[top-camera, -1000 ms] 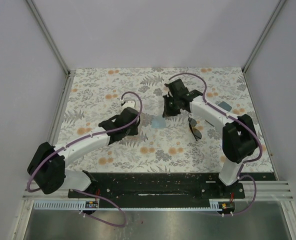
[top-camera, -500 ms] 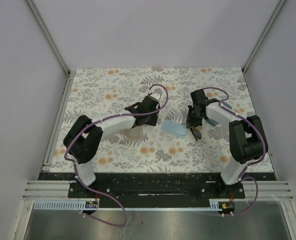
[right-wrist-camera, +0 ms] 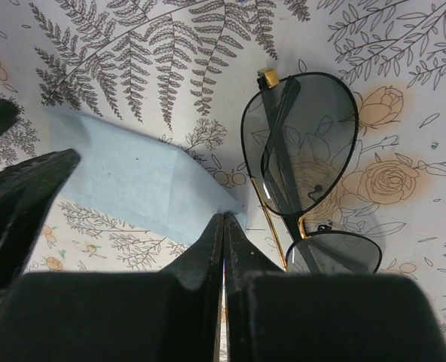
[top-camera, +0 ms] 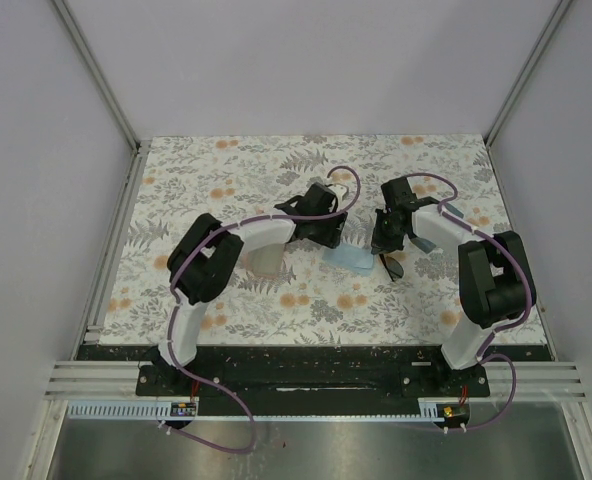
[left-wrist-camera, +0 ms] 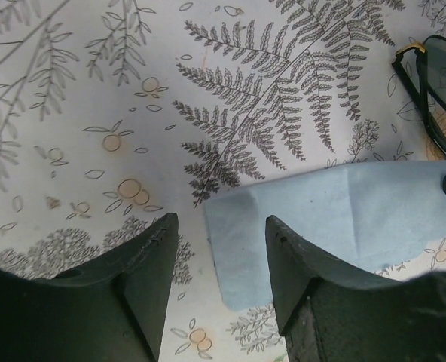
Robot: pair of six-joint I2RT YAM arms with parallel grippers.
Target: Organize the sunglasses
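The dark-lensed sunglasses point(top-camera: 391, 263) with a thin black and gold frame lie folded on the floral table, also in the right wrist view point(right-wrist-camera: 306, 151) and at the left wrist view's top right point(left-wrist-camera: 434, 75). A light blue cloth point(top-camera: 353, 260) lies just left of them. My right gripper point(top-camera: 381, 247) is shut, its tips point(right-wrist-camera: 224, 215) pinching the cloth's point(right-wrist-camera: 132, 177) corner next to the sunglasses. My left gripper point(top-camera: 338, 238) is open and empty, its tips point(left-wrist-camera: 219, 219) straddling the cloth's point(left-wrist-camera: 321, 219) other end. I cannot make out the pale-framed pair.
A pale oblong object point(top-camera: 266, 263) lies under the left arm; I cannot tell what it is. A blue-grey case point(top-camera: 449, 212) lies beyond the right arm at the right. Grey walls enclose the table point(top-camera: 196, 180) on three sides.
The left gripper has swung right from the pale object to the cloth. The right gripper came forward beside the sunglasses and the cloth shifted right; over the last half second it held still.
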